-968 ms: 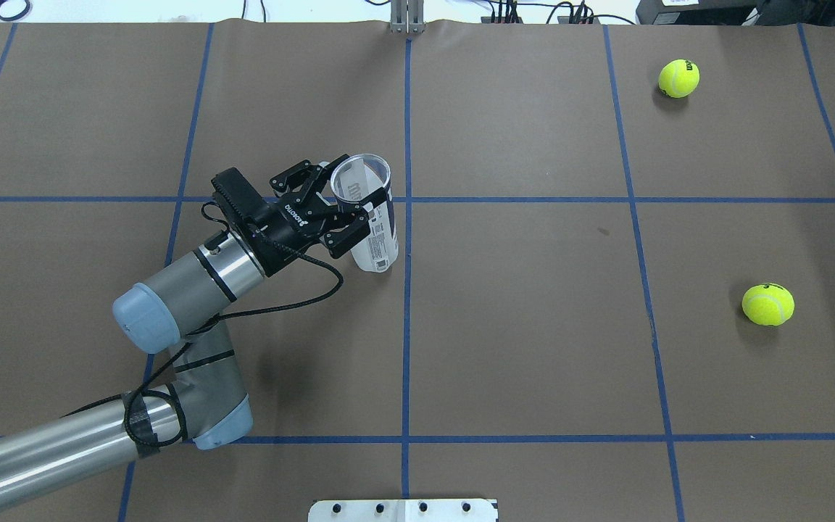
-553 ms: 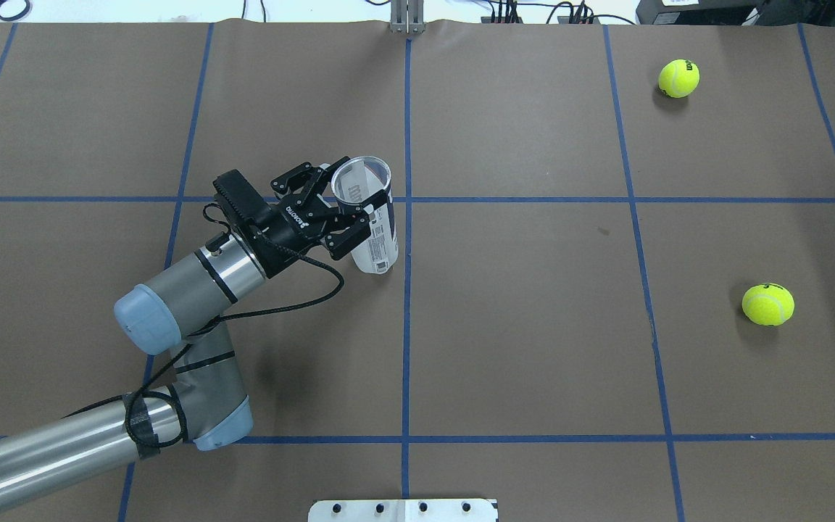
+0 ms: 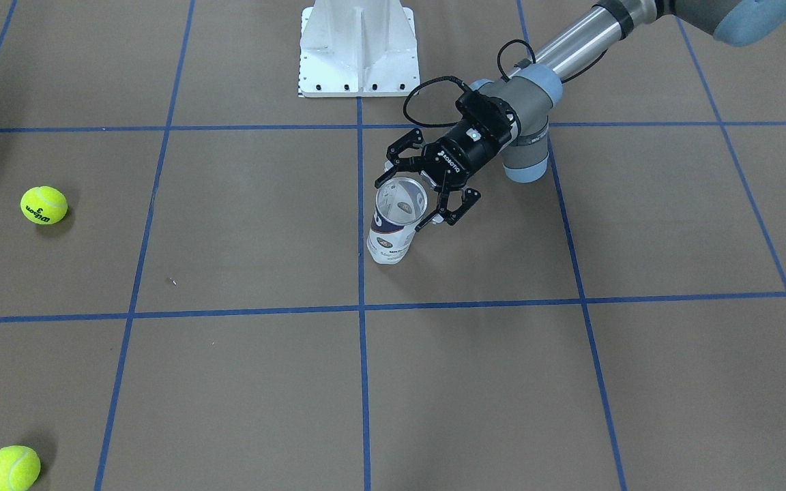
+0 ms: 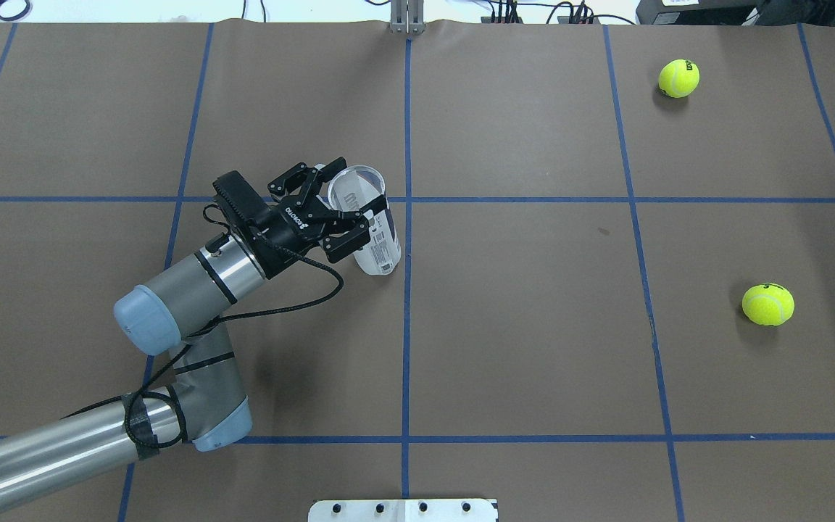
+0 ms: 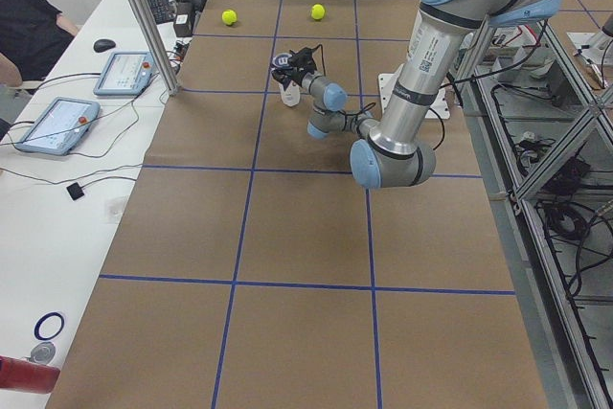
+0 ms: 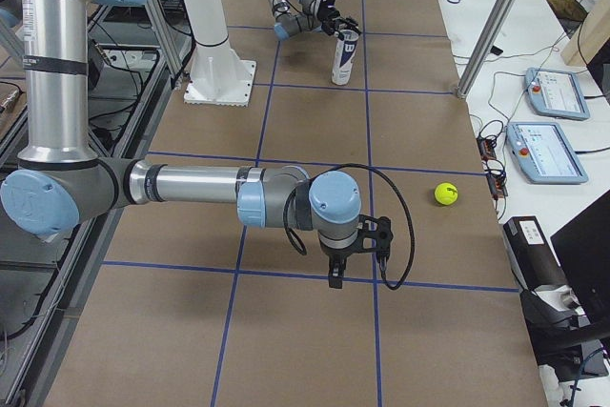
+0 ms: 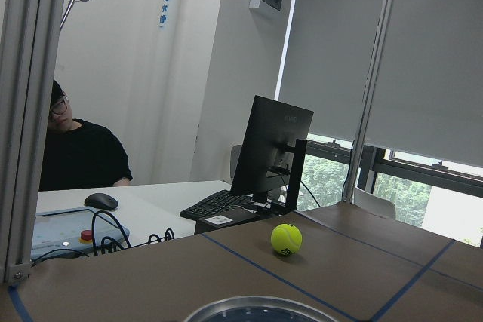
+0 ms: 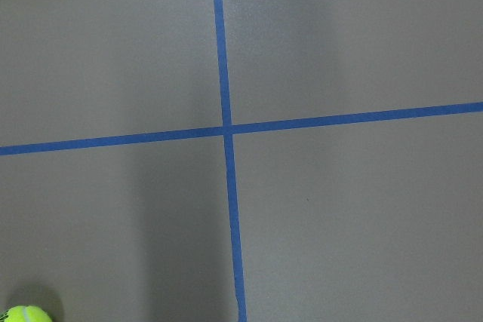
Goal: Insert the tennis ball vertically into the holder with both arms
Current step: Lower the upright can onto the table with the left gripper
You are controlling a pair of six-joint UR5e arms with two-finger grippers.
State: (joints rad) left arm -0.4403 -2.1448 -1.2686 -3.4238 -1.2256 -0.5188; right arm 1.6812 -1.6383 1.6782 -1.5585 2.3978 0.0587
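Well apart from the holder [image 4: 381, 243], two tennis balls [image 4: 767, 304].

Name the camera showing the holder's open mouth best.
Exterior front-facing: it looks into the holder, rim nearly whole. Overhead has the left gripper across it; side views, tiny; left wrist only a rim sliver; right wrist nothing.

Holder [image 3: 388, 239] stood roughly upright on the worktop [image 4: 533, 326], clear can with white/navy label, mouth up, empty, rim between the left hand [image 3: 404, 201] fingers; two yellow tennis balls [image 4: 678, 78] [image 4: 767, 304] lay well off to its right.
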